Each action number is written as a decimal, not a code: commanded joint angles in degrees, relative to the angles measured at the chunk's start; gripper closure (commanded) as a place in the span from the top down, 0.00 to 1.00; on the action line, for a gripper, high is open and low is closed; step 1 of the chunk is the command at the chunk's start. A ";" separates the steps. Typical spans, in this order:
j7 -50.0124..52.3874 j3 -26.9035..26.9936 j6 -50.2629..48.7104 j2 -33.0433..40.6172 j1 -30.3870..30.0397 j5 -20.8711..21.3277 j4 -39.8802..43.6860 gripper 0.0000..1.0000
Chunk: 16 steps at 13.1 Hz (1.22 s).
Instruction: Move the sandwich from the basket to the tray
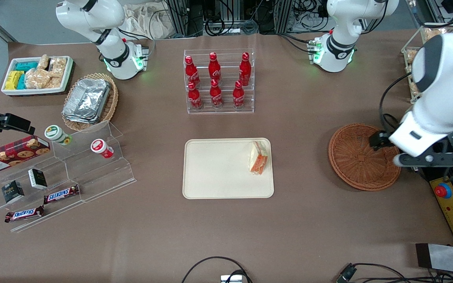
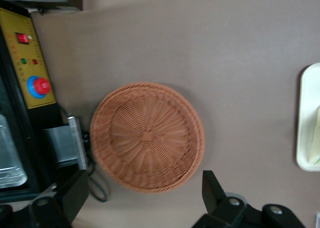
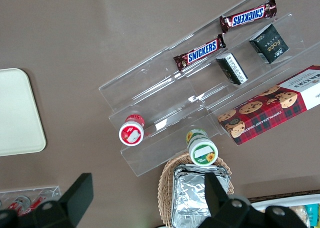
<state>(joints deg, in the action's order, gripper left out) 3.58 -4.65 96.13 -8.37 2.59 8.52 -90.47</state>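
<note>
One sandwich (image 1: 258, 158) lies on the tray (image 1: 218, 173), at the end nearer the basket (image 1: 358, 165), which holds nothing. My gripper (image 2: 145, 198) hangs above that basket, fingers (image 2: 214, 190) spread apart, grasping nothing. Farther from the camera: six red bottles (image 1: 215, 80) in a clear rack (image 1: 219, 108).

1. The front camera hangs high and looks steeply down on the whole table, facing me; the tray (image 1: 227, 168) sits mid-frame.
2. My working wrist camera looks straight down from above the basket (image 2: 147, 136), closer in; my gripper (image 2: 145, 200) frames it, fingers wide apart. It shares the basket (image 1: 362, 156) and the tray's edge (image 2: 306, 118) with the front view.
3. The parked wrist camera looks down near the tray's other end (image 3: 19, 113).
</note>
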 commanded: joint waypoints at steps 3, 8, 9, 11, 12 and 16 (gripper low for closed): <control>-7.19 3.25 -5.93 4.77 0.05 -3.14 0.54 1.00; -7.10 3.25 -12.19 7.05 0.31 -3.24 4.43 1.00; -7.10 3.25 -13.06 7.93 0.40 -3.16 4.25 1.00; -7.10 3.16 -13.86 8.90 0.32 -3.24 4.25 1.00; -7.01 3.07 -13.86 8.90 0.31 -3.42 4.16 1.00; -6.92 2.89 -14.65 8.29 0.14 -3.86 4.60 1.00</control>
<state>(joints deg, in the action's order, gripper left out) -2.70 -1.66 82.63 -0.06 2.76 5.43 -86.37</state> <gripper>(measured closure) 0.000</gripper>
